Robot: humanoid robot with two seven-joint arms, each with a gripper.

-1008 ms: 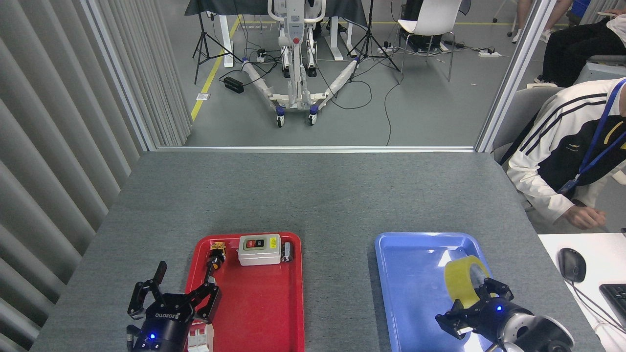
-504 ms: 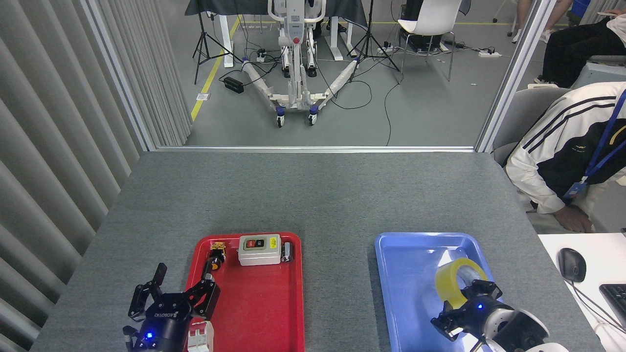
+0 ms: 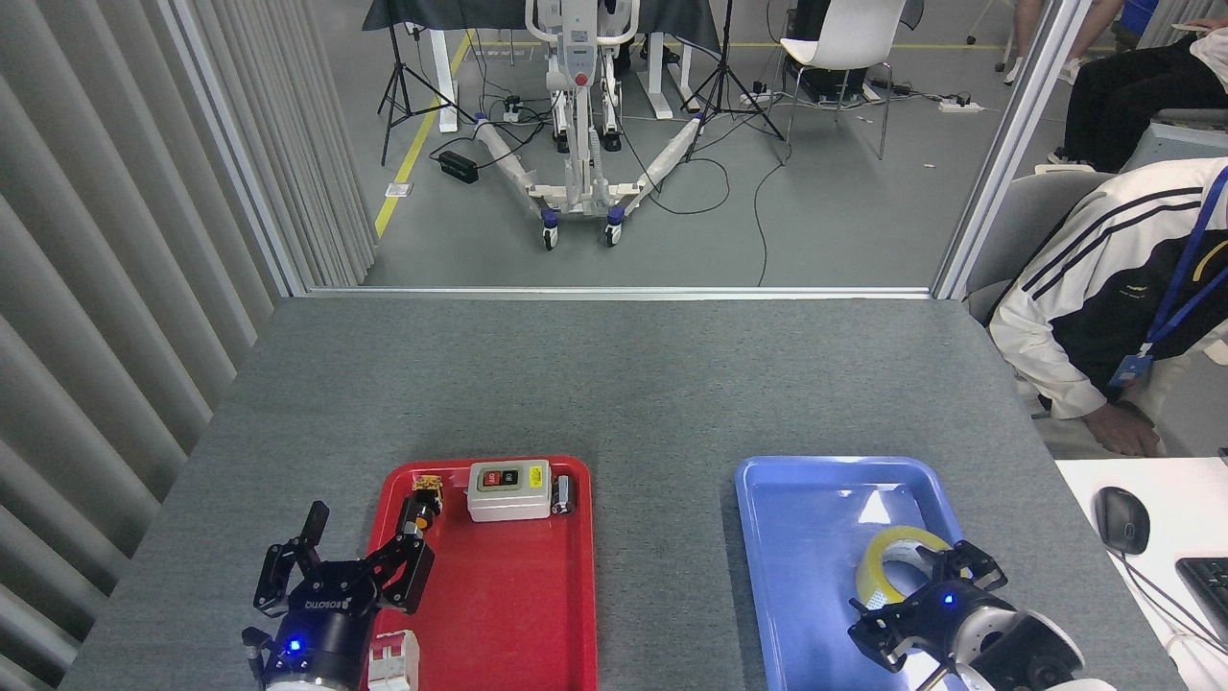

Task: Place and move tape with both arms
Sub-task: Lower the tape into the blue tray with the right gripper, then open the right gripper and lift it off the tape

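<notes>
On our left, our left gripper point(image 3: 338, 566) hangs at the near left edge of the red tray point(image 3: 499, 614), fingers spread and empty, much as it was a second ago, only shifted a touch. A white breaker-like block point(image 3: 391, 660) lies just beside it, and a grey switch box point(image 3: 508, 489) and a small yellow-headed push button point(image 3: 422, 504) sit at the tray's far end. Moving right across the bare grey table point(image 3: 614, 384), we reach the blue tray point(image 3: 815, 576), where the change is: the tape point(image 3: 892, 564), which stood tilted up in our grip a second ago, has tipped partway down and now stands at a slant on the tray floor toward its right side. Our right gripper point(image 3: 926, 600) is still at the roll, fingers around its near rim, but we cannot tell whether they are clenched on it or already slackened. We judge the placing nearly done; letting go and drawing back looks next. A seated person point(image 3: 1103, 307) leans in at the far right.
</notes>
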